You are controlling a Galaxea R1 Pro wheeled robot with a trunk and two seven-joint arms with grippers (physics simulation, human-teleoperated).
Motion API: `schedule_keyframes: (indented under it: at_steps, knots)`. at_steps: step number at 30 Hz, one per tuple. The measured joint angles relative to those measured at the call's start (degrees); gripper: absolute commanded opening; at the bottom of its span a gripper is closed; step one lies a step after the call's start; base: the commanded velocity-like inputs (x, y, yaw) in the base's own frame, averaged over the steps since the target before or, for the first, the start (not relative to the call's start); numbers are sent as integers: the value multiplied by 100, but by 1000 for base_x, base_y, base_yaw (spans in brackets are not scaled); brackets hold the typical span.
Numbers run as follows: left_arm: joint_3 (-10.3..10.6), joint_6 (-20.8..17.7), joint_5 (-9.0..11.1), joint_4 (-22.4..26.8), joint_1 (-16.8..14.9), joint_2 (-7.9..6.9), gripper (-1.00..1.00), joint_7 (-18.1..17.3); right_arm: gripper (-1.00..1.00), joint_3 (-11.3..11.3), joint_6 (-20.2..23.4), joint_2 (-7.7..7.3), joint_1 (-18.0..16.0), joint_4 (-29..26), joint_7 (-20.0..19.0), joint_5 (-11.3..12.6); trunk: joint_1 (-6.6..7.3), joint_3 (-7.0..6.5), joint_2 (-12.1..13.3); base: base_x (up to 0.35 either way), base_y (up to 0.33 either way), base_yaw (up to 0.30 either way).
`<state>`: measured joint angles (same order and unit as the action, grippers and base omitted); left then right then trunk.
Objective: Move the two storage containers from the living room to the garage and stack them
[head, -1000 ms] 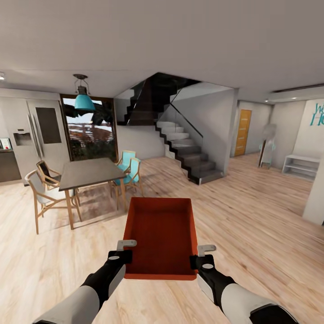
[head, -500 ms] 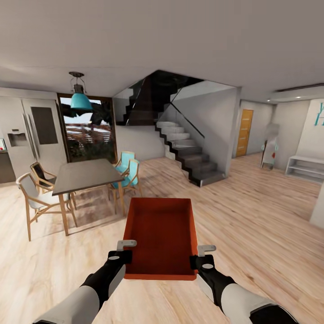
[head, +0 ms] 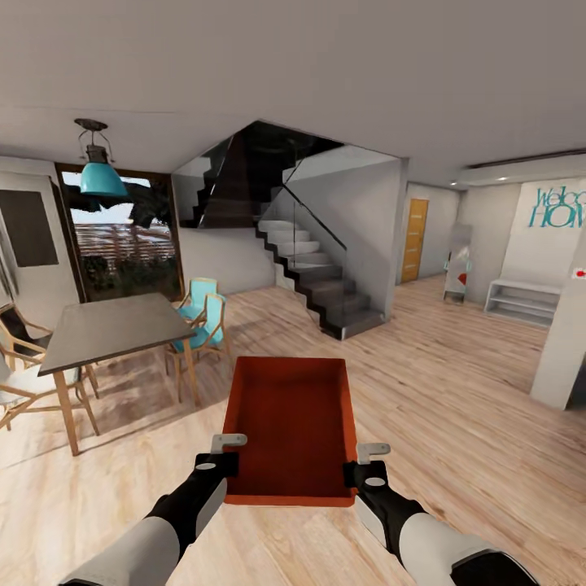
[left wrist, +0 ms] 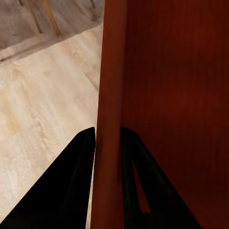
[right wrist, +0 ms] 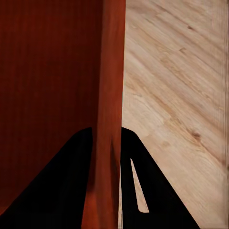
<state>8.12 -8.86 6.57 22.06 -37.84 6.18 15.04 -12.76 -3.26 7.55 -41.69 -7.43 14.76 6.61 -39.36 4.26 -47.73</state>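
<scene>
I carry one orange-red storage container [head: 290, 427], open-topped and empty, held level in front of me above the light wood plank floor. My left gripper [head: 228, 452] is shut on its left wall, and in the left wrist view the black fingers [left wrist: 81, 157] straddle that wall [left wrist: 110, 95]. My right gripper [head: 360, 457] is shut on the right wall, and the right wrist view shows the wall [right wrist: 109, 95] pinched between the fingers [right wrist: 131, 157] there.
A grey dining table [head: 106, 325] with wooden and teal chairs [head: 203, 313] stands at the left. A dark staircase [head: 317, 277] rises ahead. An orange-brown door [head: 414, 240] shows down a hall at the right, with a white shelf [head: 521, 301] and a white pillar [head: 566, 342] nearby.
The whole view has swung to the right: table, lamp and stairs slid left and the wall lettering came into sight. The container and both grippers hold the same pose.
</scene>
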Motion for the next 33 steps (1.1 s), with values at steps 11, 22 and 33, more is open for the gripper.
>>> schedule_keyframes:
  at_steps: [11,22,33]
  knots:
    - [3,0,14,-12,0,-1,-100,0,-100,-12,19,1,0,-1,2,4,0,0,0,323,0,-290]
    - [18,3,40,-20,0,-11,-100,-2,-100,-11,29,7,0,0,6,-4,0,0,0,323,0,-290]
    - [20,3,35,-11,0,-12,-100,-2,-100,-9,14,8,0,0,8,0,0,0,0,323,0,-290]
